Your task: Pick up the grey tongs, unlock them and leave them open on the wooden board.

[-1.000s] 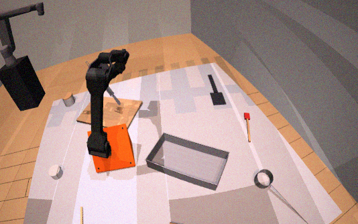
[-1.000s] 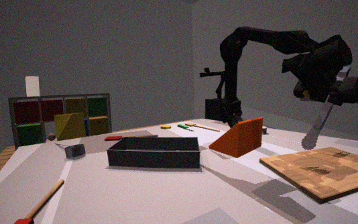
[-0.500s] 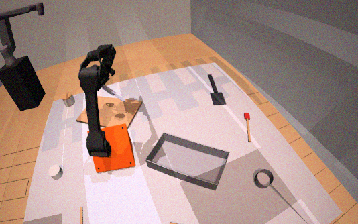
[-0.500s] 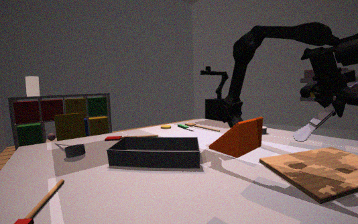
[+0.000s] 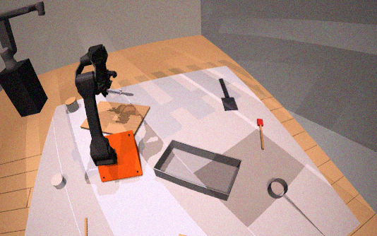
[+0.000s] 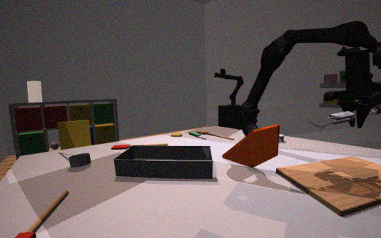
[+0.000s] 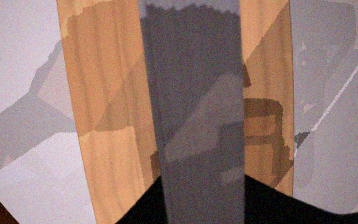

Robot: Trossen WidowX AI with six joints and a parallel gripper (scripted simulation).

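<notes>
At upper left of the top view, the gripper (image 5: 110,89) grips grey tongs (image 5: 121,92) level, high above the wooden board (image 5: 116,116). Released here, they could bounce off.

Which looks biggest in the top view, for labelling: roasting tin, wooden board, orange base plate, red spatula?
1. Roasting tin
2. Wooden board
3. Orange base plate, close to the board, unsure
4. Red spatula
</notes>
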